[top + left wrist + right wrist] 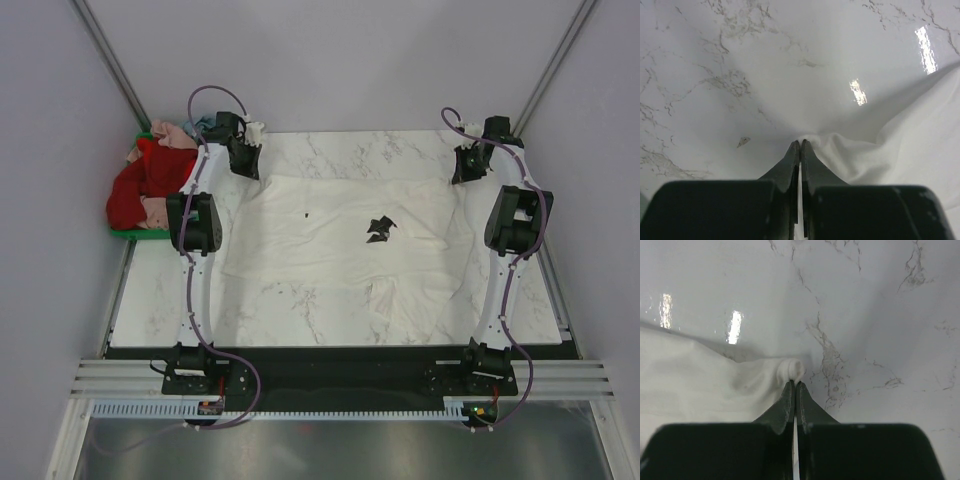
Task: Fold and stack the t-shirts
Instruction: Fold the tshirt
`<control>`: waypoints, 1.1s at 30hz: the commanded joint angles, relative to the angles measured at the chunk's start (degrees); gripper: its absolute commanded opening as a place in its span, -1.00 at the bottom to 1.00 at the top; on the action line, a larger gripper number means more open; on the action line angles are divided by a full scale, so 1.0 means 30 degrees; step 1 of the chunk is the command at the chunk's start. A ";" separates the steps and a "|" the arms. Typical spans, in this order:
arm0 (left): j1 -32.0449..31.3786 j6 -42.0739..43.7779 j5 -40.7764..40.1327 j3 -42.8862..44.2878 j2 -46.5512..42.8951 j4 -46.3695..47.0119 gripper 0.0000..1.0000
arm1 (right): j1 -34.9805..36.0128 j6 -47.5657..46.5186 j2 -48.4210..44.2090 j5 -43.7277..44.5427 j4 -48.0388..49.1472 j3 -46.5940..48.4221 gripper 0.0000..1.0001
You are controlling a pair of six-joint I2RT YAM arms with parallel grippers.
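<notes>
A cream-white t-shirt [340,235] with a small black print [380,228] lies spread across the marble table. My left gripper [245,160] is shut on the shirt's far left corner; the left wrist view shows the cloth [880,150] pinched at the tips of my left gripper [800,142]. My right gripper [466,165] is shut on the far right corner; the right wrist view shows a curl of cloth [790,369] held at the tips of my right gripper [794,384]. Red and pink shirts [145,185] lie heaped at the far left.
A green crate [130,232] under the red and pink heap sits at the table's left edge. Grey walls close in on both sides. A dark strip runs along the table's near edge by the arm bases.
</notes>
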 commanded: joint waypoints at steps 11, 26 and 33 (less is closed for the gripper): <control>0.1400 -0.1000 0.0977 -0.1129 -0.7532 0.0366 -0.96 | 0.0087 0.0375 -0.6852 0.0923 0.0427 -0.0176 -1.00; 0.3075 -0.0180 0.3677 -1.0649 -2.1213 0.1391 -0.95 | 0.0087 -0.1557 -1.8480 0.0513 0.0046 -0.3777 -1.00; 0.3105 0.0581 0.2974 -1.4313 -2.7484 0.1509 -0.96 | 0.0087 -0.1940 -2.4487 0.0482 -0.0979 -0.5596 -1.00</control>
